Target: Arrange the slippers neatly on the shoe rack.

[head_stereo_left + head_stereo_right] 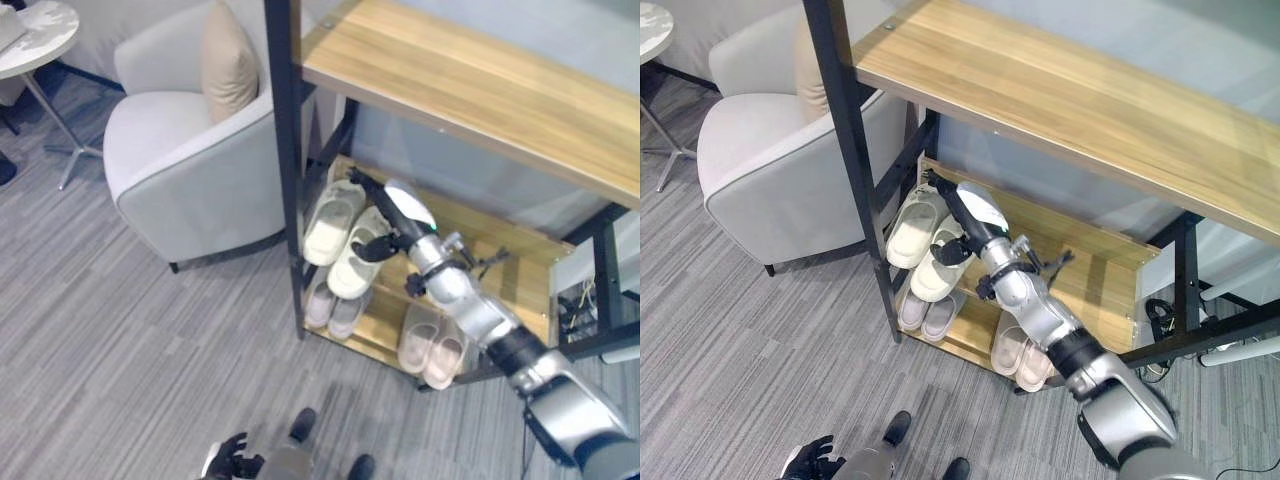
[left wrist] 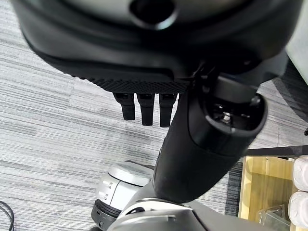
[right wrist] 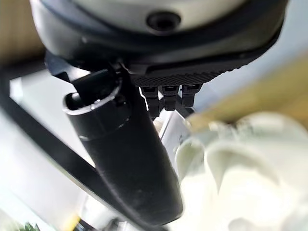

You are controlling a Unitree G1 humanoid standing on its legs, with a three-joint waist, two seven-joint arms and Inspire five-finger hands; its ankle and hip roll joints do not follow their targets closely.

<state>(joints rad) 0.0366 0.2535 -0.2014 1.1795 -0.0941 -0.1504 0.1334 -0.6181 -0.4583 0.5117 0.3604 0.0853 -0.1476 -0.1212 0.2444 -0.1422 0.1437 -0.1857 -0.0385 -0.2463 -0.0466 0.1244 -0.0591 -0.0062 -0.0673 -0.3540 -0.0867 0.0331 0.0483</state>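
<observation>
Right of centre in the head views, the right hand reaches into the middle shelf of the shoe rack, its fingers straight along a pair of cream slippers and its thumb resting on the right one of the pair. That pair lies at the shelf's left end, beside the black post. On the bottom shelf sit a pale grey pair at the left and a pinkish pair to its right. The left hand hangs at the lower edge of the frame over the grey carpet, fingers loosely extended and holding nothing. A grey armchair with a beige cushion stands at upper left.
</observation>
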